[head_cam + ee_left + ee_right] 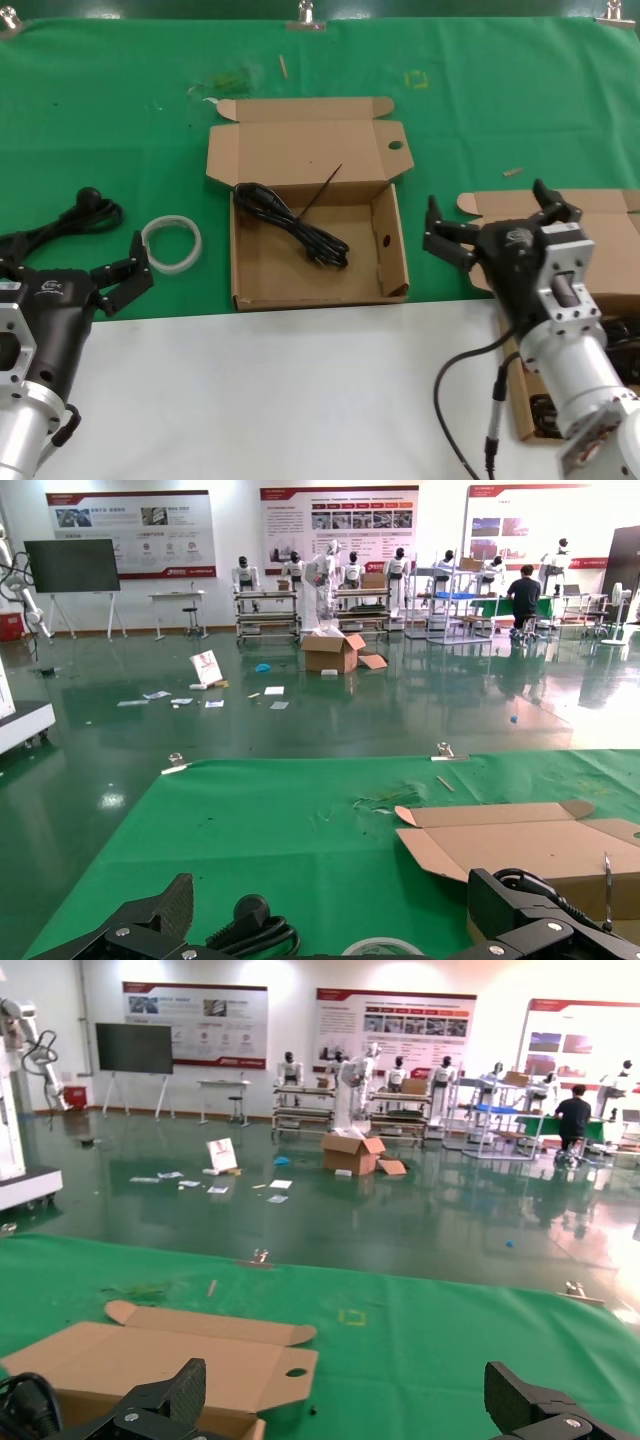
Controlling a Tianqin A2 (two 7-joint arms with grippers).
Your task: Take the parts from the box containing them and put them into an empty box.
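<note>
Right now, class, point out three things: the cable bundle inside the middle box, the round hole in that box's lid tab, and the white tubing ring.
cable bundle (300, 232), head view, on its middle strands
round hole (395, 145), head view, in lid tab
white tubing ring (171, 244), head view, on its rim

Head camera looks down; both wrist cameras face outward, sharing the holed-lid box (320, 225).

Bright, even overhead light; soft shadows on the green desk (120, 120); glare on the hall floor (300, 730).
</note>
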